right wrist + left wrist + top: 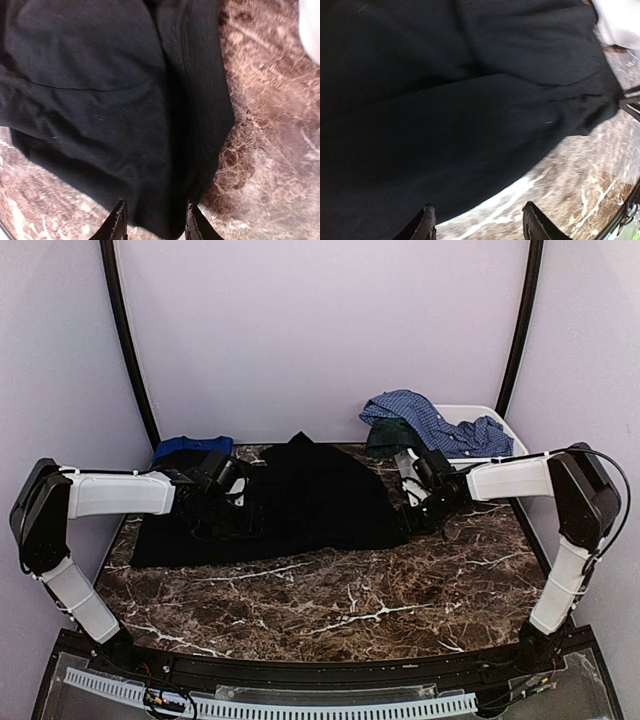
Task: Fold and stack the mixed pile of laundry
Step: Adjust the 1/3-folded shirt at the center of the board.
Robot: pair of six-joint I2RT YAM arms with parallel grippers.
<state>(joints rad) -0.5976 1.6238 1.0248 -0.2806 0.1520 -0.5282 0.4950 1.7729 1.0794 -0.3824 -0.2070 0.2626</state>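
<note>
The large plain black garment (pixel 300 505) lies spread across the middle of the marble table (pixel 350 610), overflowing both wrist views. At the back right the blue checked shirt (pixel 420 420) drapes over the white bin (pixel 500 425), half hiding the plaid piece (pixel 390 440). Only an edge of the royal-blue tee (pixel 190 448) shows behind the left arm. The left gripper (pixel 477 220) is open, holding nothing. The right gripper (pixel 156 220) stands parted over the garment's edge; contact is unclear.
</note>
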